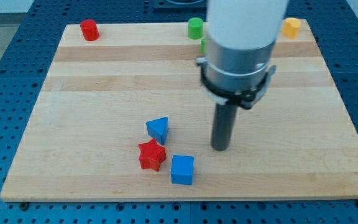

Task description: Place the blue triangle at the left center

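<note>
The blue triangle (158, 129) lies on the wooden board (92, 93), a little left of the board's middle and toward the view's bottom. My tip (220, 148) rests on the board to the right of the blue triangle, with a clear gap between them. A red star (152, 155) sits just below the triangle, nearly touching it. A blue cube (182, 169) lies below and to the right of the star, left of and below my tip.
A red cylinder (90, 29) stands at the top left. A green cylinder (195, 27) stands at the top middle, with another green block (202, 45) half hidden behind the arm. A yellow block (291, 28) sits at the top right.
</note>
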